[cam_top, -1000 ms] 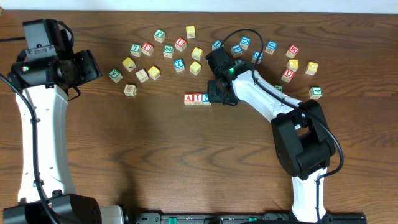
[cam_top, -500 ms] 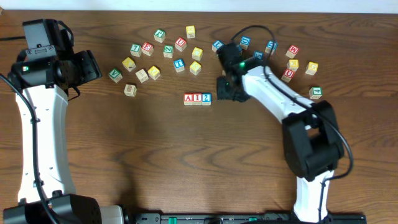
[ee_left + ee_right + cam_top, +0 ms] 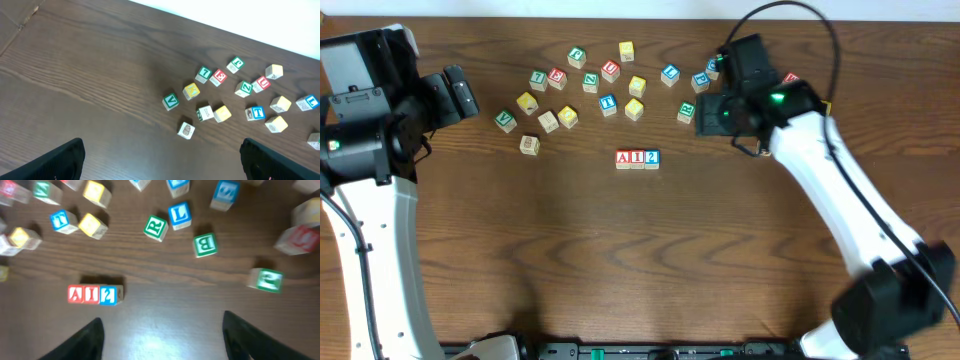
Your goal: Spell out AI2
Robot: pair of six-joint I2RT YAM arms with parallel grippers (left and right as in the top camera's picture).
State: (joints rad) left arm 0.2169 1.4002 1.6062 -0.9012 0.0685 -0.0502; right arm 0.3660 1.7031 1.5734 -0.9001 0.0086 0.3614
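left end effector (image 3: 161,150) spread wide, holding nothing, far left of the AI2 row (image 3: 638,158), A cube (image 3: 623,158), I cube (image 3: 638,158), 2 cube (image 3: 652,158) touching in line on the wooden counter (image 3: 620,250), loose letter cubes (image 3: 608,102) scattered behind the row, right end effector (image 3: 162,330) fingers apart, empty, right of the row

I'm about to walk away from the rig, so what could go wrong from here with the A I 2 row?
The red A, red I and blue 2 wooden cubes sit touching, held by nothing, so one nudge would skew the whole row. The right hand hangs open near the loose green B wooden cube; a low sweep might knock it into the word.
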